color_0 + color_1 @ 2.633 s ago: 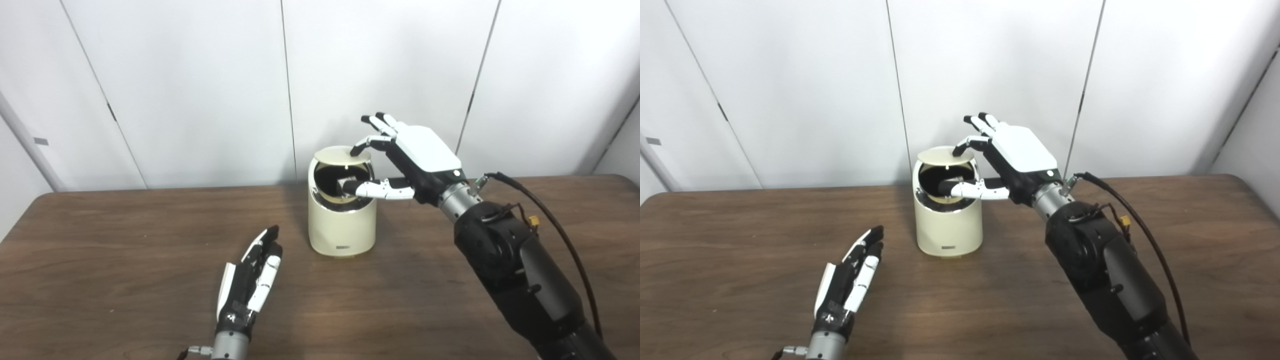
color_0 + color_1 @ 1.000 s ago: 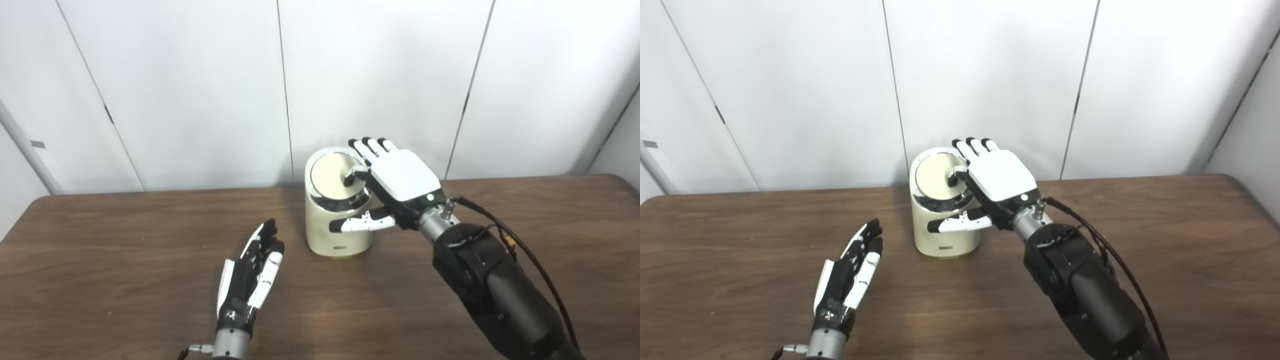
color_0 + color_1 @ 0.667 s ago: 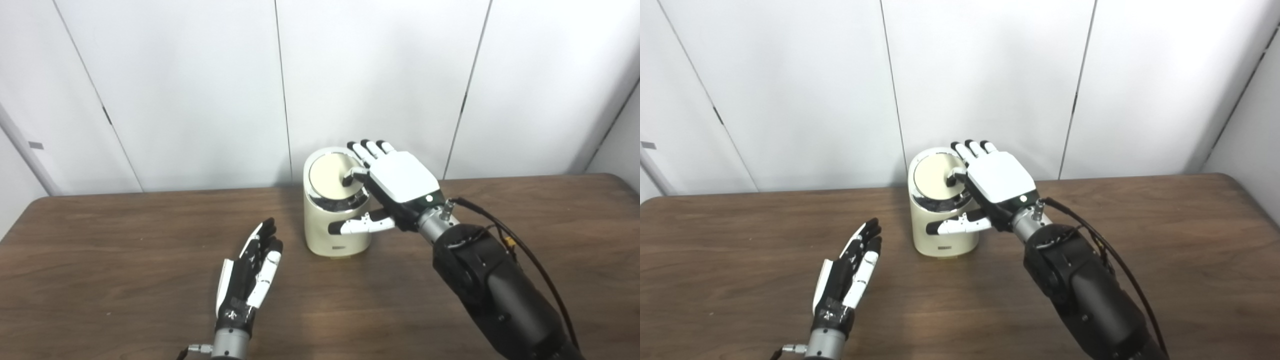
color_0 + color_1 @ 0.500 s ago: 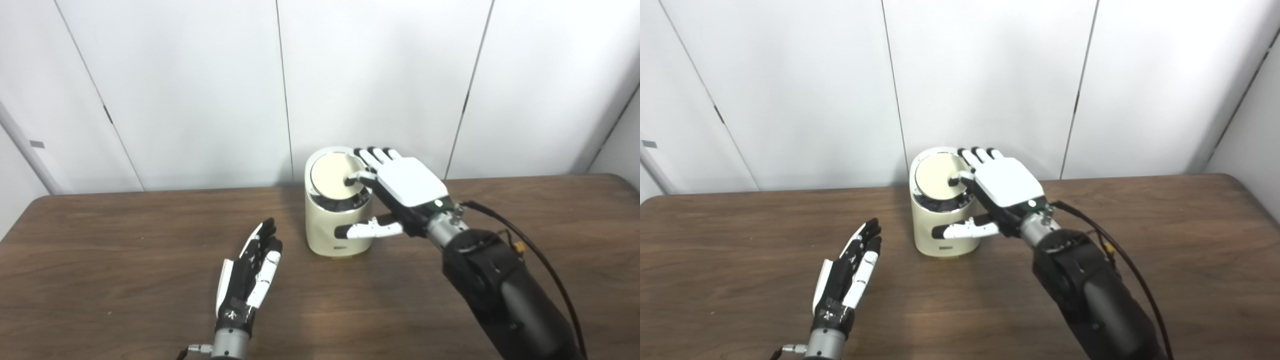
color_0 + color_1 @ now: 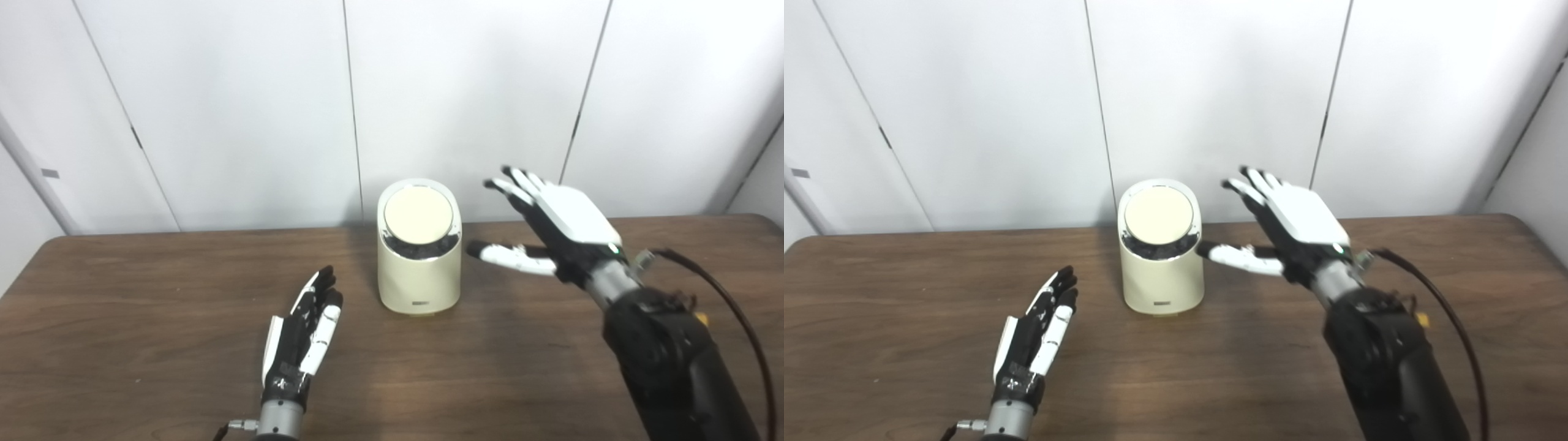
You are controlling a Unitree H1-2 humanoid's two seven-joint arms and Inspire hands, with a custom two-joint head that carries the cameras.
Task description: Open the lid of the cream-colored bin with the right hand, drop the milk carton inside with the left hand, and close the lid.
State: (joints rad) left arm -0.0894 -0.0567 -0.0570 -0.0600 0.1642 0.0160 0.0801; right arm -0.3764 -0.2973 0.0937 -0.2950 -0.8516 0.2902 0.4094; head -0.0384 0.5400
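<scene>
One cream-colored bin [image 5: 419,257], mid-table, lid [image 5: 418,214] seated flat; milk carton not visible. Right hand [image 5: 560,229] beside bin, fingers spread, empty. Left hand [image 5: 301,340] raised above table [image 5: 153,318], empty. Advice: retreat sideways, clear of lid.

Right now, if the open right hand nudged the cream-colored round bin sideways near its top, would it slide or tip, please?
The cream-colored round bin stands taller than its base is wide, so a high push from the right hand would probably tip it. Its smooth shell on the brown wooden table suggests a low push would slide it. It looks fairly light.
</scene>
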